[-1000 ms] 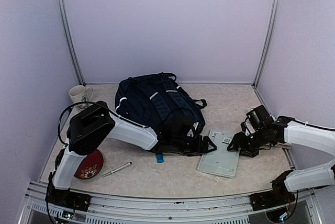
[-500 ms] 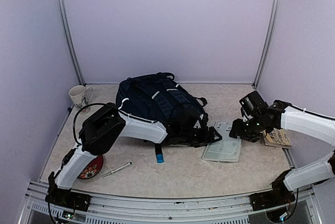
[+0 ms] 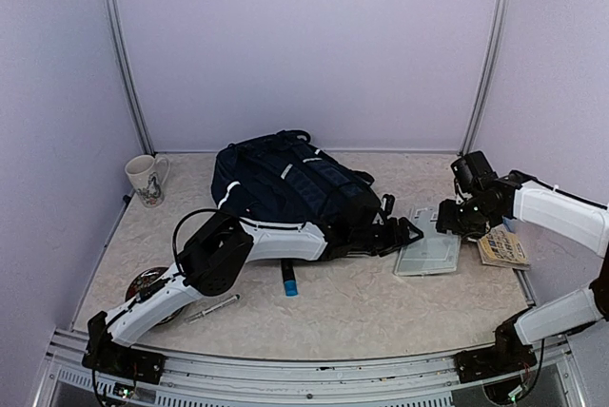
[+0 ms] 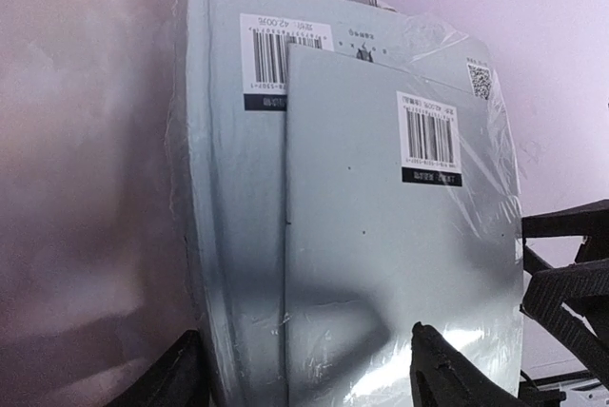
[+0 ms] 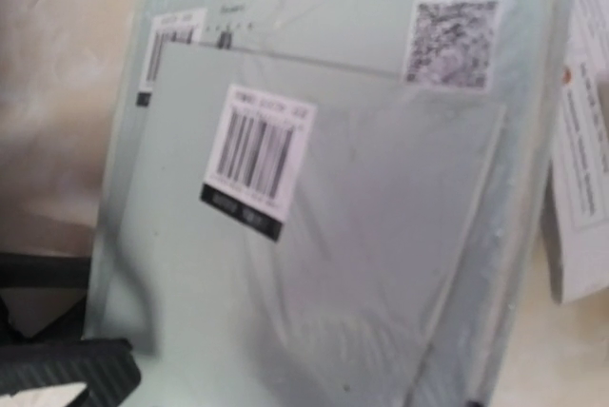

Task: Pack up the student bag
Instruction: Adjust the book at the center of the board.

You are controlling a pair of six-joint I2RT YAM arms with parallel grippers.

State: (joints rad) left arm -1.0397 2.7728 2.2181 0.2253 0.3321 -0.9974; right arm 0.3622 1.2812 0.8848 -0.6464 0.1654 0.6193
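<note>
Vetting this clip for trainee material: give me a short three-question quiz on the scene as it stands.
1. True or false: in the top view, the mug stands left of the bag.
2. Which thing fills both wrist views? A mug; B pack; C bag.
3. Fill in: the left wrist view shows ___ barcode labels on the pack.
Key: 1 true; 2 B; 3 two.
</note>
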